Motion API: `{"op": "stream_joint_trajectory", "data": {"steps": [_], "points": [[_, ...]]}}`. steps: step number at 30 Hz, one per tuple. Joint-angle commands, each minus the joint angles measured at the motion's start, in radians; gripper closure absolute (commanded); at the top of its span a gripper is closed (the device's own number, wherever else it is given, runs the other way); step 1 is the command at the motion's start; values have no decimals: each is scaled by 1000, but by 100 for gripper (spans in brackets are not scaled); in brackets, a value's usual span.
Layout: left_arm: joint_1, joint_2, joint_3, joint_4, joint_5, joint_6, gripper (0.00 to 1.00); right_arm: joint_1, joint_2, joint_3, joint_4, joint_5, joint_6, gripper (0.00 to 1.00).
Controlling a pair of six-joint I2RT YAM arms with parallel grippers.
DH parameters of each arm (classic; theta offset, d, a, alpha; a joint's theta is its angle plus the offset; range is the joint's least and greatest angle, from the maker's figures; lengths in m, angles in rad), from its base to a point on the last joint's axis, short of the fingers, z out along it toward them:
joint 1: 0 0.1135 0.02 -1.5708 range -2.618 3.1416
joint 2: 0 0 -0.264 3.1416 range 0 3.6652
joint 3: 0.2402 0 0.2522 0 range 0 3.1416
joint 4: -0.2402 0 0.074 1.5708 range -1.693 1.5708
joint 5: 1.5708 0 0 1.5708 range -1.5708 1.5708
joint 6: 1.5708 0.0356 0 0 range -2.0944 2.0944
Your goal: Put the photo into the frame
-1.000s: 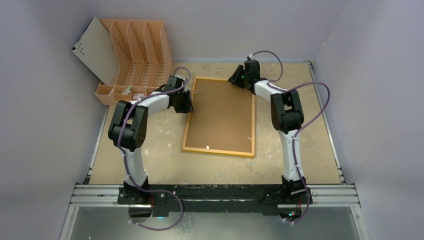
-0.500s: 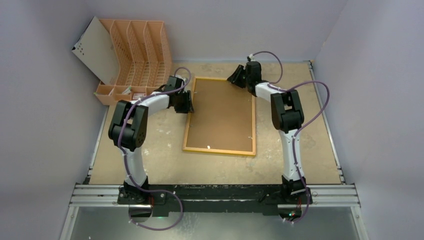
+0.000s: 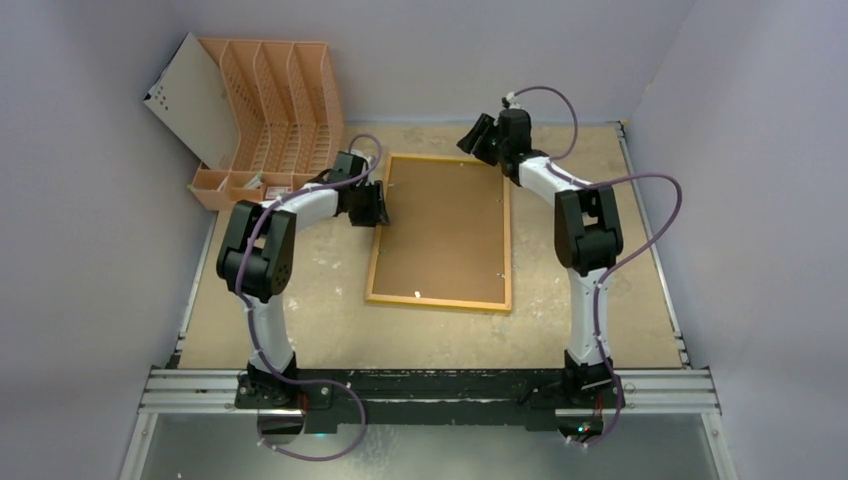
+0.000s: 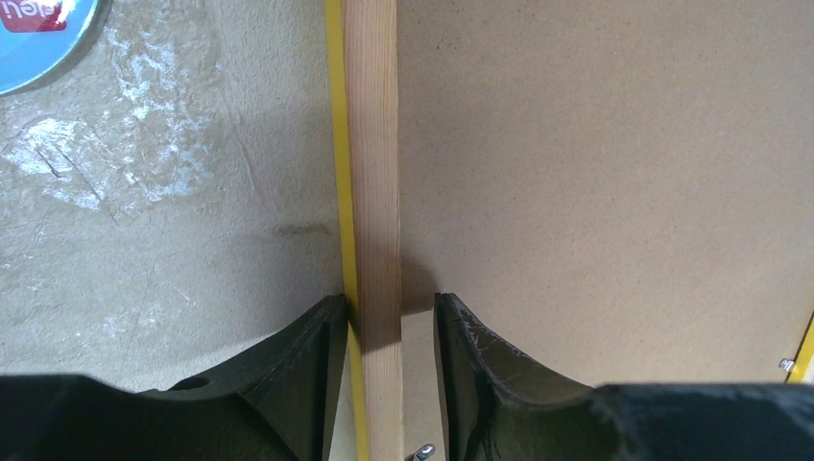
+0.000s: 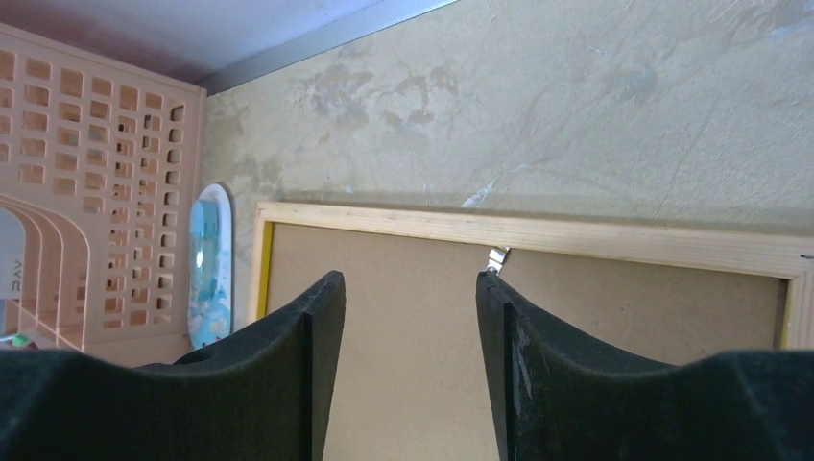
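Yellow frame [image 3: 374,262] lies flat in the middle of the top picture, back side up, on the sandy surface [image 3: 300,310]. A brown board [image 3: 445,225] fills its back. The left gripper [image 4: 389,305] is at the left long side of the frame, near the middle of that side. Its jaws stand on both sides of the wood edge. One finger [image 4: 312,336] touches the yellow rim. The other finger has a small gap to the wood, so the jaws are loose and do not squeeze. The right gripper [image 5: 411,283] hangs over the top short side, toward the upper right corner. Its jaws are apart and hold nothing. An orange rack [image 3: 280,95] stands in the upper left, well apart from the frame, with a white sheet [image 3: 185,100] leaning on it.
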Motion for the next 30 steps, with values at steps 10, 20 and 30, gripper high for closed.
{"op": "stream_joint_trajectory", "data": {"steps": [10, 20, 30], "points": [[-1, -19, 21, 9, 35, -5, 68, -2, 60, 44, -8, -6, -19, 60], [-1, -45, 24, -3, 36, -10, 70, 19, 5, 22, -53, -32, -37, 61], [-7, -119, -160, 170, 293, -123, 75, 83, -160, -119, -162, -32, -50, 65]]}}
